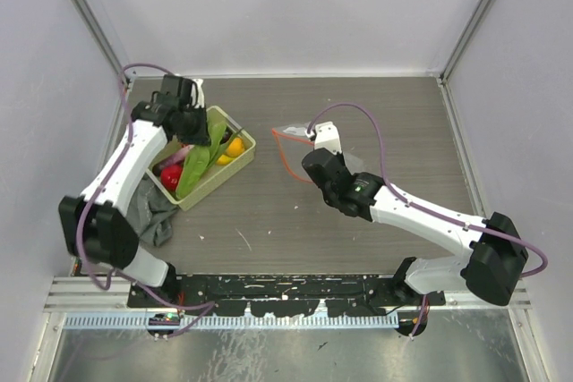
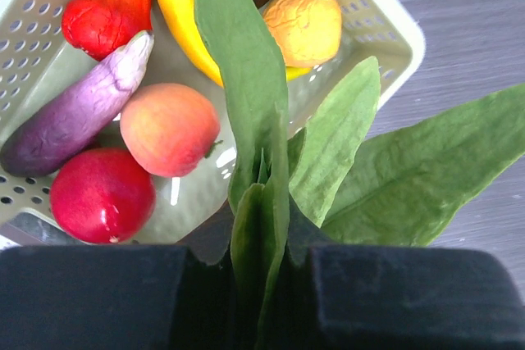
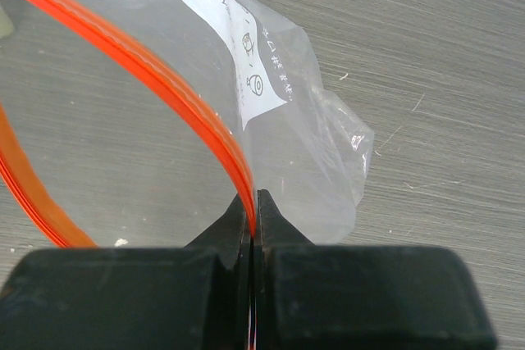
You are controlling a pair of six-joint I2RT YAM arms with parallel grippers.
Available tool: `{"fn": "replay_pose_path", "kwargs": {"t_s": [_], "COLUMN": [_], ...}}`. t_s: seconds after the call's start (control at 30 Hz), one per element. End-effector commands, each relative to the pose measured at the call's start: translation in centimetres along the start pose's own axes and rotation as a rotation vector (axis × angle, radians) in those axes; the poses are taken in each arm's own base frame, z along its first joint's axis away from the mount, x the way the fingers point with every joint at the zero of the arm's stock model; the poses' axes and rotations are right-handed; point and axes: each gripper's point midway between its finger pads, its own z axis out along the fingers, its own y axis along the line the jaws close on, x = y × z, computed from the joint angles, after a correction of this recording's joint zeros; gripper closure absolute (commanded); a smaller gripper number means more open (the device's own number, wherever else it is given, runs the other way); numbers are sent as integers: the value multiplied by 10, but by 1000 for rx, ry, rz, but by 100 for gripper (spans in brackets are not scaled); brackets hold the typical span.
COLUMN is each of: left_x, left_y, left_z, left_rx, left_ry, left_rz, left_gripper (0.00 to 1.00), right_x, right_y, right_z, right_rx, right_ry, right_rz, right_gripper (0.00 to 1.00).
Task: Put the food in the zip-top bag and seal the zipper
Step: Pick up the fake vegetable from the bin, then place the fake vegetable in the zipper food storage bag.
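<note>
My left gripper is shut on the stems of the large green leaf, over the basket at the table's left. Under the leaf lie other food pieces: a red one, a peach, a purple eggplant, a yellow banana and an orange lump. At mid-table my right gripper is shut on the red-orange zipper of the clear zip-top bag. The bag's mouth gapes toward the left.
The food sits in a yellow-green mesh basket at the left of the table. A grey cloth lies crumpled in front of it, beside the left arm. Grey walls close in the table on three sides.
</note>
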Motion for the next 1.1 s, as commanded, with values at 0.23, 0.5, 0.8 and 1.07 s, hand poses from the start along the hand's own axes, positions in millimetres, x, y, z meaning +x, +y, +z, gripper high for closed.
{"fn": "replay_pose_path", "kwargs": {"t_s": [0.23, 0.5, 0.8, 1.07], "left_x": [-44, -48, -56, -68], "left_y": [-49, -78, -98, -115], "left_z": [-79, -105, -135, -166], "left_rx": [294, 441, 584, 723], "left_ry": [-396, -478, -604, -703], "left_rz": [-347, -526, -691, -781], "left_gripper": [100, 100, 100, 100], "right_x": [-28, -28, -27, -26], "right_y": [11, 19, 24, 33], "right_z": [-8, -6, -6, -6], "right_rx": [-35, -60, -81, -124], "right_ry": [-26, -36, -46, -38], "right_rz": [190, 270, 351, 404], "right_gripper": [100, 100, 100, 100]}}
